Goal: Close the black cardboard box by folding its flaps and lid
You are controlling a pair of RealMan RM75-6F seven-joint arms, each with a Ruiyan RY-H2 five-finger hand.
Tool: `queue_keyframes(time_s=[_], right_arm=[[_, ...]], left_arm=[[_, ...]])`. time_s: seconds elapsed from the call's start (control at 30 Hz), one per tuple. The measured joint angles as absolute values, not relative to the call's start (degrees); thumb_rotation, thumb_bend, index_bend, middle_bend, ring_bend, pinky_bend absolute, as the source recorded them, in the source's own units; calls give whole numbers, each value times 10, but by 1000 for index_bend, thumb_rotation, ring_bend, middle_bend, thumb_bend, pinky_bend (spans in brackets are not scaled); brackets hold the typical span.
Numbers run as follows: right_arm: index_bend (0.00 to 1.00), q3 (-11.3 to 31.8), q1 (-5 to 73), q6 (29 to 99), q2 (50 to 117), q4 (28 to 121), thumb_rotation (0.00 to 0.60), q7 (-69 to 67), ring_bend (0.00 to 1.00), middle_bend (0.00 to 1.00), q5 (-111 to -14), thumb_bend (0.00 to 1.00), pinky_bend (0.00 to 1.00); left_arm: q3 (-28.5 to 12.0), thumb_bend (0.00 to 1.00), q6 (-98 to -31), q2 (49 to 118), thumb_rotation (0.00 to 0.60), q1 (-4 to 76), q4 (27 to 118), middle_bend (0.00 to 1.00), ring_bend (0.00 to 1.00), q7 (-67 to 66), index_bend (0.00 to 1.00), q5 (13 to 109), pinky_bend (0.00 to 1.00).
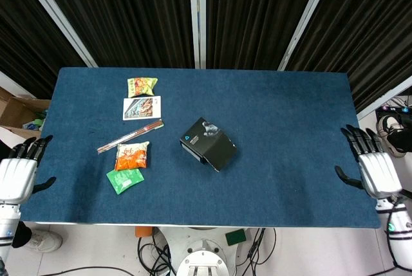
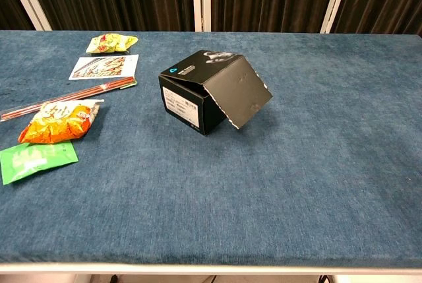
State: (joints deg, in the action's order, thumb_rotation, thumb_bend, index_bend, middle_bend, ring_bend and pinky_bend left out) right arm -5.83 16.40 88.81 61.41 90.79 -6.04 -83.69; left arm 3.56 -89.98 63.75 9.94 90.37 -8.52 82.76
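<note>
The black cardboard box (image 1: pixel 207 144) (image 2: pixel 198 95) stands near the middle of the blue table, with a white label on its front face. Its lid flap (image 2: pixel 239 95) hangs out slanting over the right side, not tucked in. My left hand (image 1: pixel 17 173) is off the table's left edge with fingers spread and nothing in it. My right hand (image 1: pixel 373 166) is off the right edge, fingers also spread and holding nothing. Both are far from the box. Neither hand shows in the chest view.
Left of the box lie an orange snack bag (image 1: pixel 131 156), a green packet (image 1: pixel 125 179), red chopsticks in a wrapper (image 1: pixel 129 136), a printed card (image 1: pixel 141 107) and a yellow-green snack bag (image 1: pixel 141 85). A cardboard carton (image 1: pixel 18 112) sits on the floor at left.
</note>
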Motion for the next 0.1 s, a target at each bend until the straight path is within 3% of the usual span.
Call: queue_keyframes(time_s=[0.1], right_arm=[[0, -69, 124, 915, 614, 888, 600, -99, 16, 37, -847, 344, 0]], left_arm=[[51, 0, -922, 635, 600, 70, 923, 181, 118, -92, 120, 840, 238]])
